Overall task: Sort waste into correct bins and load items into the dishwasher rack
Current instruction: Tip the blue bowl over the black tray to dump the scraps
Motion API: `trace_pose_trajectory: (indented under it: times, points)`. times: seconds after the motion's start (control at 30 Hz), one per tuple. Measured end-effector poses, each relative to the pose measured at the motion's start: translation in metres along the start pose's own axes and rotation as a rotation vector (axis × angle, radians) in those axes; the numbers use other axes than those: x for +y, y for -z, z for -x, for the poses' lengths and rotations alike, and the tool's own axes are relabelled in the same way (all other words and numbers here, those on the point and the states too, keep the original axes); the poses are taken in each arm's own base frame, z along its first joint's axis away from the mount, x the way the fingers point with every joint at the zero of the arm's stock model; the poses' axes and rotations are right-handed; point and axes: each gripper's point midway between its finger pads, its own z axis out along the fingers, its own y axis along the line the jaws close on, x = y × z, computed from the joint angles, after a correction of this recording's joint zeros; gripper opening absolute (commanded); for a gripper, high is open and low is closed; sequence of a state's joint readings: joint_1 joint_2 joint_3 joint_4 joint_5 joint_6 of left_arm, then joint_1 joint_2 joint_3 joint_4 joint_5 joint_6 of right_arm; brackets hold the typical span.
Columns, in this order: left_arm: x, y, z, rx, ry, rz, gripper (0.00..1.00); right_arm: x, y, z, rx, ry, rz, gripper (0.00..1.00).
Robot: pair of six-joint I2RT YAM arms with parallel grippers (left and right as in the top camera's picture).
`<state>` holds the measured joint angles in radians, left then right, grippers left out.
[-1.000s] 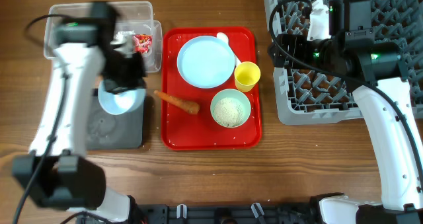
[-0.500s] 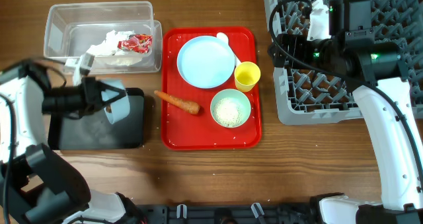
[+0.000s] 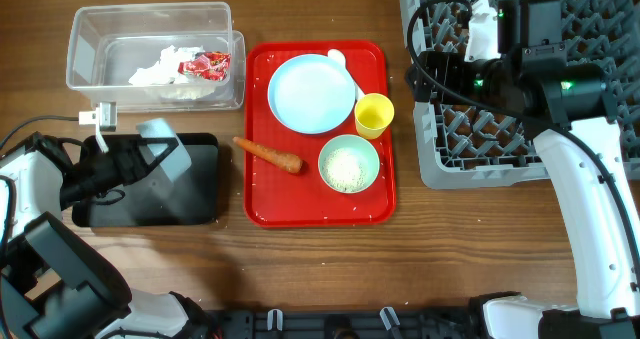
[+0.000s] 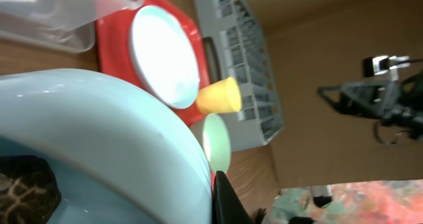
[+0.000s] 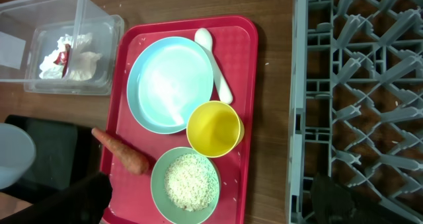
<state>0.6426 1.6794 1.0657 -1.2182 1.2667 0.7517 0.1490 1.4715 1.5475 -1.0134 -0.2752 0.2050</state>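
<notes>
My left gripper (image 3: 138, 161) is shut on the rim of the light blue bowl (image 3: 162, 147), which is tipped on its side over the black tray (image 3: 190, 197). A dark brownish lump (image 4: 25, 194) clings inside the bowl (image 4: 99, 138). The clear tub (image 3: 95, 44) holds the white tissue (image 3: 158, 67) and red wrapper (image 3: 205, 66). On the red tray (image 3: 300, 211) lie the carrot (image 3: 268, 153), light blue plate (image 3: 311, 92), spoon (image 3: 337, 57), yellow cup (image 3: 374, 115) and green bowl of rice (image 3: 349, 165). My right gripper (image 5: 211, 187) hangs open and empty, high above the grey rack's left edge.
The grey rack (image 3: 520, 129) fills the right side, with the right arm's body above it. Loose rice grains dot the red tray (image 5: 248, 85). Bare wooden table (image 3: 320, 269) runs along the front edge.
The left arm has swung down and to the left, and the bowl has tipped from near level onto its side over the black tray. The right arm has not moved.
</notes>
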Motion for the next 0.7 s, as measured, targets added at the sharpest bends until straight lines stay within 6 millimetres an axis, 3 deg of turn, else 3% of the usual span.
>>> trace_pose_trajectory:
  times: [0.37, 0.7]
  points:
    - [-0.028, 0.002, 0.007, -0.073, 0.131, -0.136, 0.04, -0.003, 0.000, 0.000, 0.001, -0.001, -0.016, 1.00]
    - [-0.023, 0.002, 0.011, -0.080, 0.077, -0.123, 0.04, -0.006, 0.000, 0.000, -0.003, -0.001, -0.034, 1.00]
